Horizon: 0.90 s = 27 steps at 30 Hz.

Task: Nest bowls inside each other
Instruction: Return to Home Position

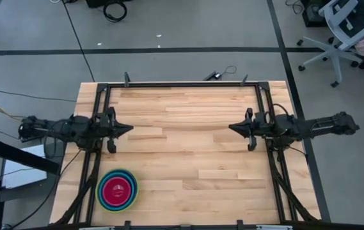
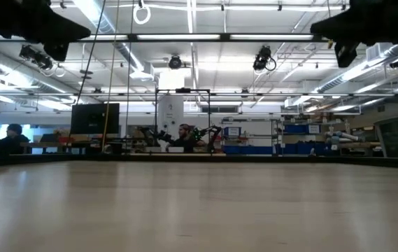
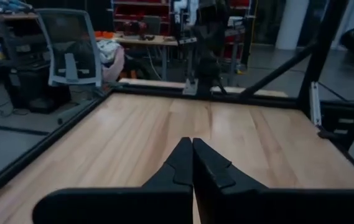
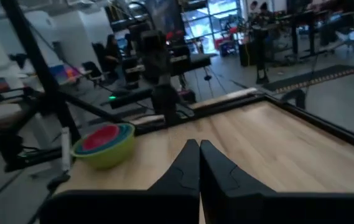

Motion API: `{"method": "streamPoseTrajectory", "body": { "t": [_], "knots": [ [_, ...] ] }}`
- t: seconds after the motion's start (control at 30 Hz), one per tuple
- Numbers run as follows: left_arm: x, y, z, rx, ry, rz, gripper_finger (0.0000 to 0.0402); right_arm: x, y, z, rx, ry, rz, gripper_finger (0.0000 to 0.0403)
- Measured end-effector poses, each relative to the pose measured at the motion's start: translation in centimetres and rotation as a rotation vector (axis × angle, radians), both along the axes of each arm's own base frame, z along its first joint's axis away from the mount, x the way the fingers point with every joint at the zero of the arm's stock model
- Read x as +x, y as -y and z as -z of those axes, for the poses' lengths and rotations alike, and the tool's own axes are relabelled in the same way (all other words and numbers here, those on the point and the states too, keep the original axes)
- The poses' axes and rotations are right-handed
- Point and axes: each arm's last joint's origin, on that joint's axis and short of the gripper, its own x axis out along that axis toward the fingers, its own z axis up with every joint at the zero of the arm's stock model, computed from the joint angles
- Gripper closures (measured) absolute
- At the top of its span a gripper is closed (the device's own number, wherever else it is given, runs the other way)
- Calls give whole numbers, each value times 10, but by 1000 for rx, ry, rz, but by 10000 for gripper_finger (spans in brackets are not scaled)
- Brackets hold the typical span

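The bowls [image 1: 117, 190] stand nested in one stack on the table near its front left corner: lime green outermost, blue rims inside it, the magenta-pink one in the middle. The right wrist view also shows the stack of bowls [image 4: 104, 145]. My left gripper [image 1: 130, 128] is shut and empty, held level above the table's left side, pointing toward the right. My right gripper [image 1: 231, 128] is shut and empty, level above the right side, pointing left. In the wrist views the fingertips of my left gripper [image 3: 193, 142] and my right gripper [image 4: 199, 144] meet.
A black metal frame [image 1: 182, 85] runs along the table's far edge and down both sides. The wood surface [image 1: 188, 147] between the two grippers is bare. An office chair [image 1: 345, 32] stands on the floor beyond the far right corner.
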Motion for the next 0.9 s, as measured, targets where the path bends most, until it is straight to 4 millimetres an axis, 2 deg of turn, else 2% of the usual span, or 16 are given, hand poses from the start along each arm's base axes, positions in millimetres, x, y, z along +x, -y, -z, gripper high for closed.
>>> {"method": "streamPoseTrajectory", "body": {
  "t": [0.13, 0.27, 0.37, 0.57, 0.77, 0.9],
  "knots": [
    [-5, -1, 6, -1, 1, -2, 400, 0, 9, 8, -9, -22, 39, 402],
    [-23, -4, -3, -1, 78, -1, 400, -6, 13, 6, -22, -23, 28, 402],
    [-33, -6, -1, -29, 87, -2, 400, -14, 14, 9, -3, -53, 23, 402],
    [-31, -5, 4, 12, 25, 11, 400, -23, 13, 17, 49, -29, 19, 402],
    [-33, -6, 3, 27, 36, -14, 400, -19, 11, 38, 110, 39, -40, 402],
    [-33, -6, 4, 29, 30, -14, 400, -19, 11, 39, 91, 36, -55, 402]
  ]
}}
